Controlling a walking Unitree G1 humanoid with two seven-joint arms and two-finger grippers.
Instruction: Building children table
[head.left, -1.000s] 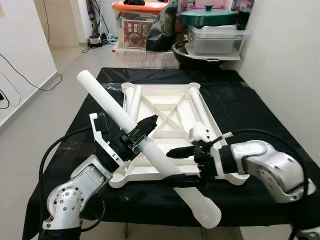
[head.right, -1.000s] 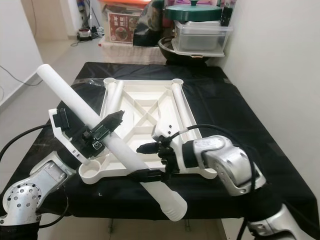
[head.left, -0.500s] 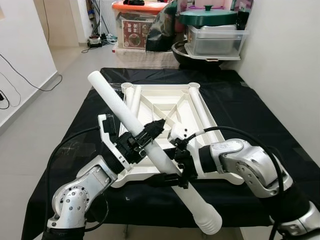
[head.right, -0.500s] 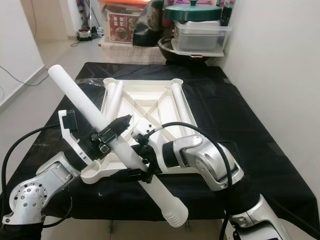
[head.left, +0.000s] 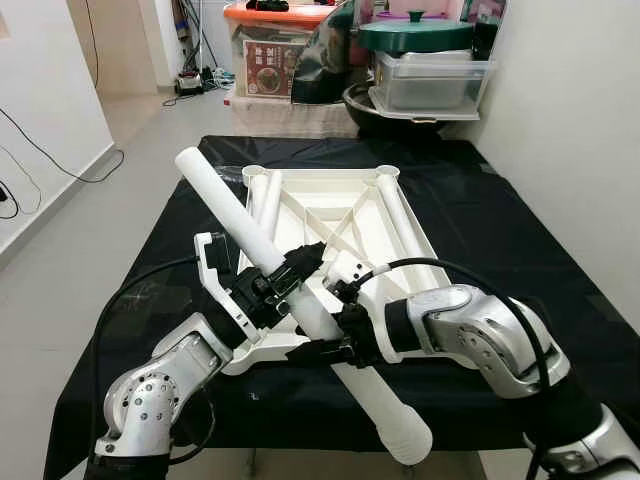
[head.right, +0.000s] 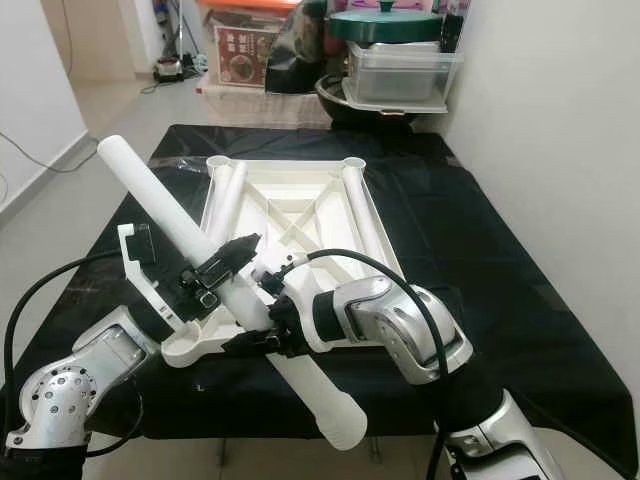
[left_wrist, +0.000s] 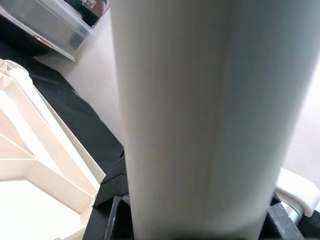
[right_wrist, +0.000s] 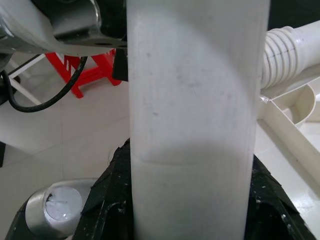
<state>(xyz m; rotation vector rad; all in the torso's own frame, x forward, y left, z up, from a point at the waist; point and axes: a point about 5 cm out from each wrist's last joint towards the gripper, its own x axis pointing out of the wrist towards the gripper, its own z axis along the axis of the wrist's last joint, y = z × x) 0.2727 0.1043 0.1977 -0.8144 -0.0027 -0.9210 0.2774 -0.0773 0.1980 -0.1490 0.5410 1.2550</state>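
Note:
A white table top (head.left: 340, 215) lies upside down on the black-covered table (head.left: 520, 230). Three white legs lie along its ribs, two on the left (head.left: 268, 195) and one on the right (head.left: 402, 215). A fourth long white leg (head.left: 235, 220) slants from upper left down past the table's near edge, its ribbed end (head.left: 405, 440) hanging free. My left gripper (head.left: 305, 265) is shut on this leg near its middle. Just below it, my right gripper (head.left: 322, 322) is shut on the same leg. The leg (left_wrist: 190, 125) sits between the black fingers (right_wrist: 110, 195) in both wrist views.
Plastic storage boxes and a green pot (head.left: 415, 32) are stacked behind the table. A white wall stands close on the right. Bare floor with cables (head.left: 60, 160) lies to the left. A red stool (right_wrist: 90, 75) stands on the floor below.
My right gripper has slid up the slanted leg, from near its lower part to just under my left gripper. The leg's upper end has shifted a little to the right.

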